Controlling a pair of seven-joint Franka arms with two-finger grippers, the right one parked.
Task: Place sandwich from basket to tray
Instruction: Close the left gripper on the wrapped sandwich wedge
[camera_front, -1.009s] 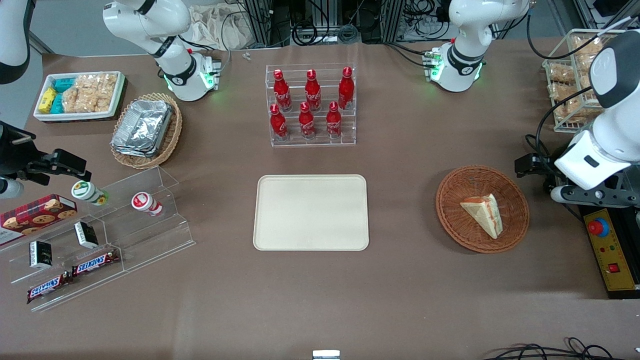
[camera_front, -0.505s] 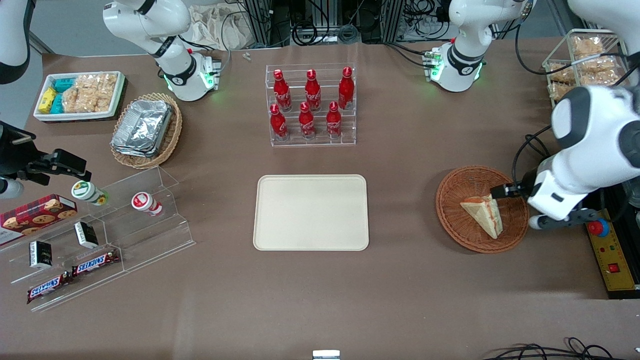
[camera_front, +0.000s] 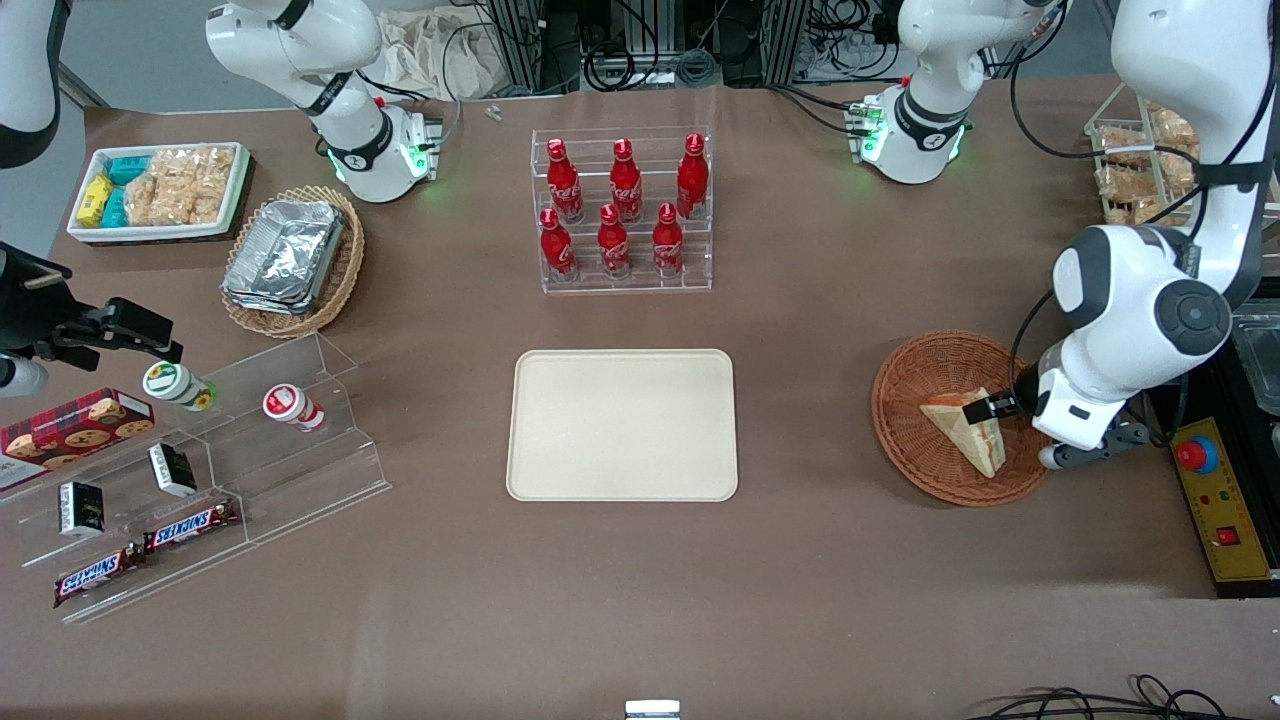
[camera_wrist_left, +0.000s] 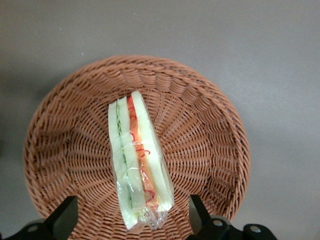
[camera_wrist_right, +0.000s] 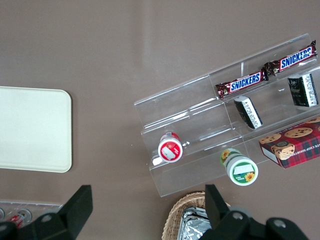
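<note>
The sandwich is a plastic-wrapped wedge lying in the reddish-brown wicker basket toward the working arm's end of the table. In the left wrist view the sandwich stands on edge in the basket, showing red and green filling stripes. My gripper hangs well above the basket at the sandwich's wide end. It is open: the fingers are still high above the sandwich, well apart from the bread. The cream tray lies bare at the table's middle and also shows in the right wrist view.
A yellow control box with a red button sits close beside the basket at the table's edge. A wire rack of snacks stands farther from the camera. A clear rack of red bottles stands farther back than the tray.
My left arm has swung in from the table's edge and come down over the basket. The open gripper is now high above the sandwich's wide end. The sandwich has not moved.
</note>
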